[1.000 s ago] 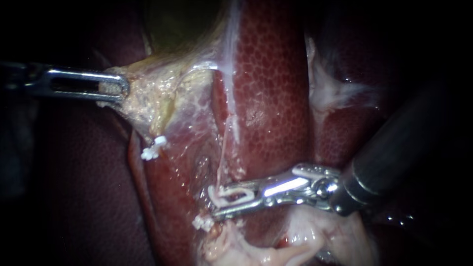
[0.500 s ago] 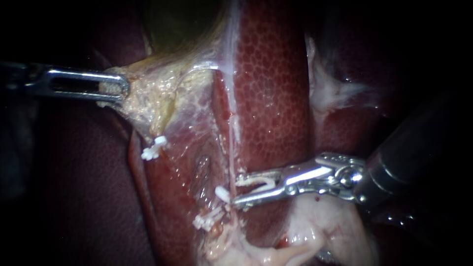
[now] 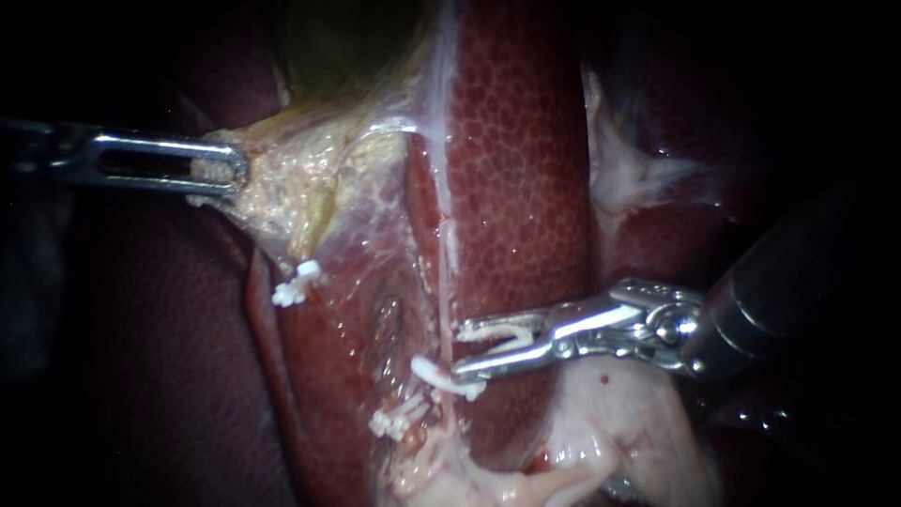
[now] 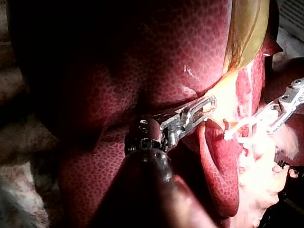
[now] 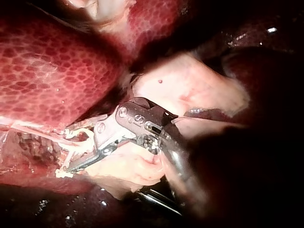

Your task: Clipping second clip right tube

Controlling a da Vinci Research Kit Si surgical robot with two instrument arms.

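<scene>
The right tube [image 3: 439, 305], a thin pale strand at lower centre, carried a white clip [image 3: 443, 374] touching the tip of your right instrument's [image 3: 460, 348] parted, empty jaws. At upper left, your left instrument [image 3: 218, 169] clamped yellowish tissue [image 3: 282, 183].

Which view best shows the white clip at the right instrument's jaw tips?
The endoscope view: the clip lies clear across the tube, just off the right instrument. The left wrist view loses it in glare; the right wrist view shows only white bits.
</scene>
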